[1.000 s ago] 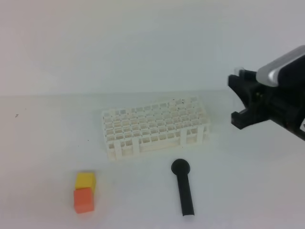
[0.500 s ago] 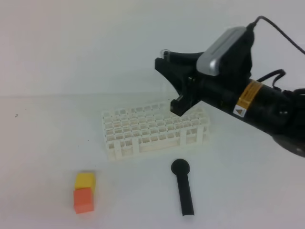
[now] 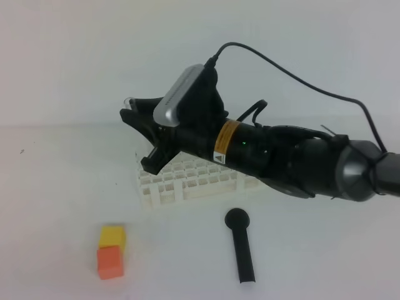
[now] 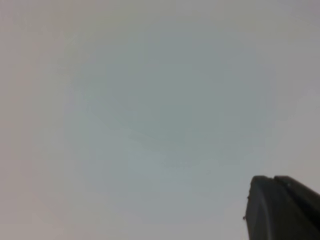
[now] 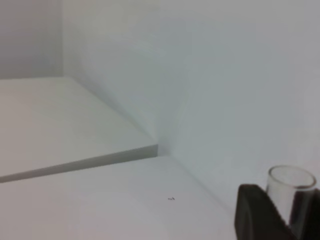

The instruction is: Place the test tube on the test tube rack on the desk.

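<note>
My right gripper (image 3: 136,139) reaches in from the right and hangs above the left end of the white test tube rack (image 3: 187,185), which stands on the desk (image 3: 62,187). It is shut on the clear test tube (image 5: 290,192), whose rimmed mouth (image 3: 129,100) pokes out above the upper finger. In the right wrist view the glass mouth sits between the dark fingers (image 5: 252,212). Much of the rack is hidden behind the arm. Of the left gripper only a dark corner (image 4: 280,207) shows, against blank white; it is shut.
A black round-headed stick (image 3: 240,247) lies in front of the rack. A yellow block (image 3: 112,236) and an orange block (image 3: 110,261) sit together at the front left. A wall rises right behind the desk.
The right arm has swept in from the right edge, moving left across the rack with the test tube in its grip. Nothing on the desk has moved.
</note>
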### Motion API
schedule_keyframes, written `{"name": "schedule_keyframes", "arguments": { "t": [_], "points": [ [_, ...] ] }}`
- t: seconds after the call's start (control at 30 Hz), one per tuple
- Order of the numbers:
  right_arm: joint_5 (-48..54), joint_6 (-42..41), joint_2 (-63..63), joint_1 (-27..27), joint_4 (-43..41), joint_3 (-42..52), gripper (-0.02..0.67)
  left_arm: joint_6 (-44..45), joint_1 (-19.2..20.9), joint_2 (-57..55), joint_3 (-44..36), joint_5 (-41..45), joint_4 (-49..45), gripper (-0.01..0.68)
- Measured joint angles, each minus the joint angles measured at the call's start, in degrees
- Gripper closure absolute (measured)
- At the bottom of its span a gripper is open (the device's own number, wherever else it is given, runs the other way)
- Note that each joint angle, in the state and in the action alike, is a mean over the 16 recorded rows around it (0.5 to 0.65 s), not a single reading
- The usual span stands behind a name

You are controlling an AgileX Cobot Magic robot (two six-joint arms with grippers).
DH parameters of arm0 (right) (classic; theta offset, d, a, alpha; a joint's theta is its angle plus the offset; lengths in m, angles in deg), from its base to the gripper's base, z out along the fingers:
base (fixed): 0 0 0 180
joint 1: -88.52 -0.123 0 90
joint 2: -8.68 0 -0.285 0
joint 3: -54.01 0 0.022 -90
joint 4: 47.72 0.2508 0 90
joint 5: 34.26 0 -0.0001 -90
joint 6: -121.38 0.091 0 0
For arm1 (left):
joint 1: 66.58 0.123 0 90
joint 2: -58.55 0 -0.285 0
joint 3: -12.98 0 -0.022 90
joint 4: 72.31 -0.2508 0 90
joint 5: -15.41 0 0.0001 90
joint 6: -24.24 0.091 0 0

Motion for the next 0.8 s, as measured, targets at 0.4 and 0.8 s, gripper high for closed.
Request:
{"name": "schedule_keyframes", "arguments": {
  "t": [0.4, 0.8],
  "points": [
    [1.4, 1.0, 6.7, -1.5, 1.8, -5.0, 0.522, 14.6, 5.5, 0.2, 0.1, 18.1, 0.9, 0.674],
    [1.3, 0.4, 7.7, -1.9, 3.1, -5.4, 0.522, 24.8, 5.8, 0.2, -0.1, 47.0, 4.3, 0.674]
  ]
}}
